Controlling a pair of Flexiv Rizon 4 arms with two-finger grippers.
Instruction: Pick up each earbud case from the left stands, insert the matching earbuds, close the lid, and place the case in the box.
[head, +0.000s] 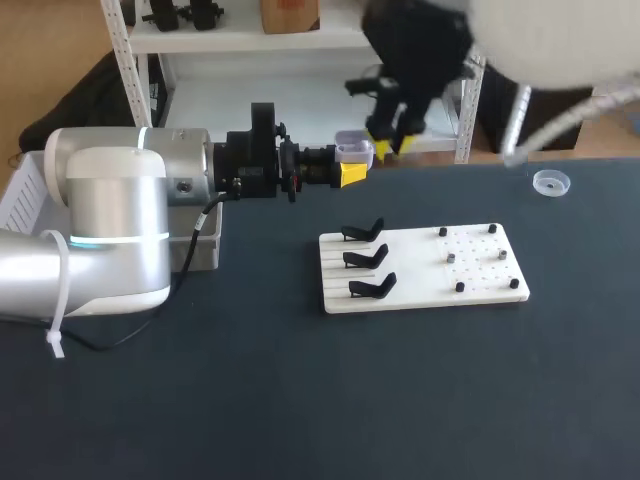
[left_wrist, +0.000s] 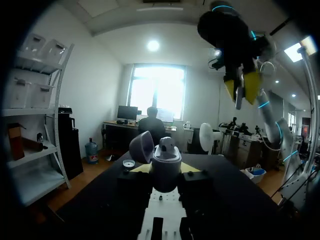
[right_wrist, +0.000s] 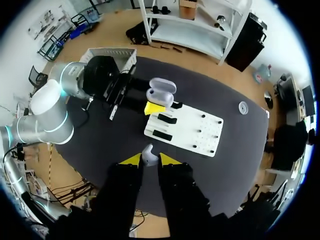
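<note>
Both arms are hovering over the far side of the table (head: 300, 400). The left arm (head: 110, 220) is lying level, and the left gripper (head: 352, 172) is clamping the earbud case (head: 352, 150) from two sides, lid tipped open, just past the white board (head: 480, 285). The right arm (head: 420, 40) is hanging from the far right. The right gripper (head: 393, 143) is pointing downward close beside the case, pinching a pale earbud (right_wrist: 148, 154) between its tips. Three black stands (head: 365, 258) are sitting on the board's left part. A clear dish (head: 550, 182) is lying well apart on the right, and a white box (head: 20, 195) is at the left edge.
</note>
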